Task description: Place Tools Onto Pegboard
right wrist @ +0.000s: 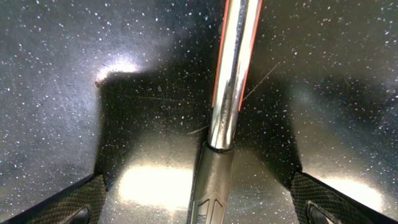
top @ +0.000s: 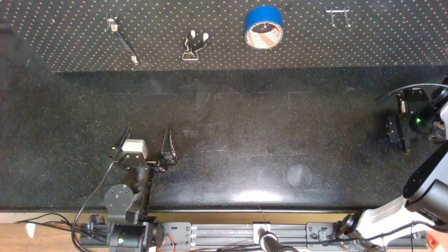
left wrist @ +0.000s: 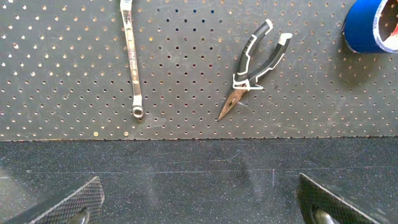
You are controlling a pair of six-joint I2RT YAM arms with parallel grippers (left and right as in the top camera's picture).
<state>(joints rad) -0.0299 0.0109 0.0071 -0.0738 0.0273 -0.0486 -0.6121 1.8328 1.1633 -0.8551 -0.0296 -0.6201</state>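
The dark speckled counter [top: 245, 119] runs wide in front of me, and the black pegboard [top: 70, 35] stands along its far side. The left tool [top: 147, 136] sits low near its arm's base, facing the board, its fingers spread wide with nothing between them. The right tool [top: 397, 131] is far off at the counter's right end, pointing down, its fingers likewise spread. A chrome bar [right wrist: 231, 74] with an orange stripe lies on the counter between those fingers, clear of both. On the board hang a roll of blue tape [top: 264, 28], a wrench [left wrist: 132, 56] to the left, black-and-white pliers [left wrist: 255, 62] between them, and a small double hook [top: 338, 15] to the right.
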